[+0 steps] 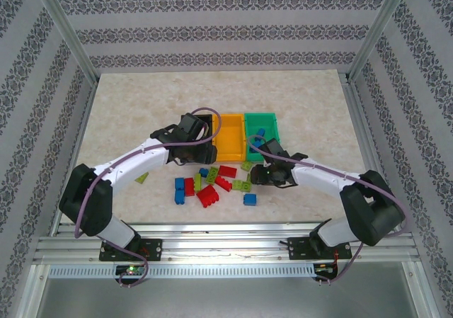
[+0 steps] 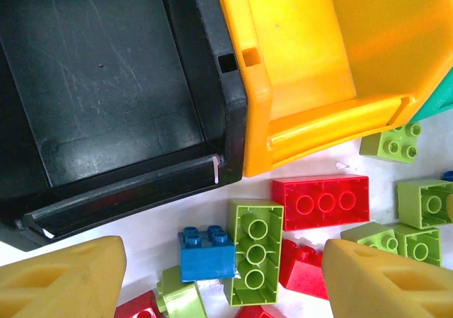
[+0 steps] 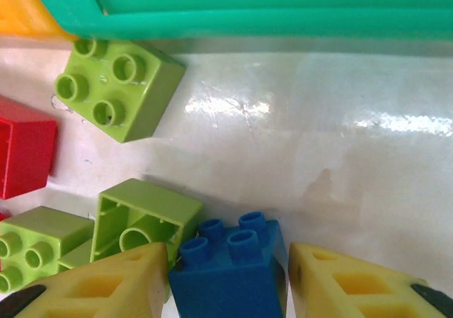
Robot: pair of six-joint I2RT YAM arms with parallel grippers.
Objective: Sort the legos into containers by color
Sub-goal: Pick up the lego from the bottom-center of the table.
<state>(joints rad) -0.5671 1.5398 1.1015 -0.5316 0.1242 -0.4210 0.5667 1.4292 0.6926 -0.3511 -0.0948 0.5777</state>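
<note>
A row of three bins at mid-tabletop (image 1: 127, 105), walls touching: black bin (image 2: 106, 70) on the left, orange bin (image 1: 228, 137) in the middle, green bin (image 1: 272, 125) on the right. Inside the green one, two binned bricks (image 1: 260, 132), both blue.

Between the bins and the near edge, loose legos (image 1: 207, 196) in red, blue and lime, bunched close, some touching. Well apart from the bunch, toward the left edge, a lone lime piece (image 1: 142, 178).

Left gripper (image 2: 223, 268) above the far left part of the bunch, just off the near walls of the black and orange bins. Fingers (image 2: 64, 279) spread wide, released, grasping nothing. Below and between them, a long lime brick (image 2: 255, 251), hollow side up, with a red brick (image 2: 322, 202) just beyond it toward the orange bin.

Right gripper (image 3: 226, 254) low at the right side of the bunch, near the green bin's near wall. Between its fingertips, a blue brick (image 3: 230, 286), tilted, studs toward that bin. Fingers (image 3: 99, 286) close on either flank of it. Cannot tell whether pressing on it or just clear. Hard by the blue brick on the bunch side, an upturned lime brick (image 3: 145, 215), hollow side showing. Just beside the green bin's wall, a square lime brick (image 3: 120, 88), studs up.
</note>
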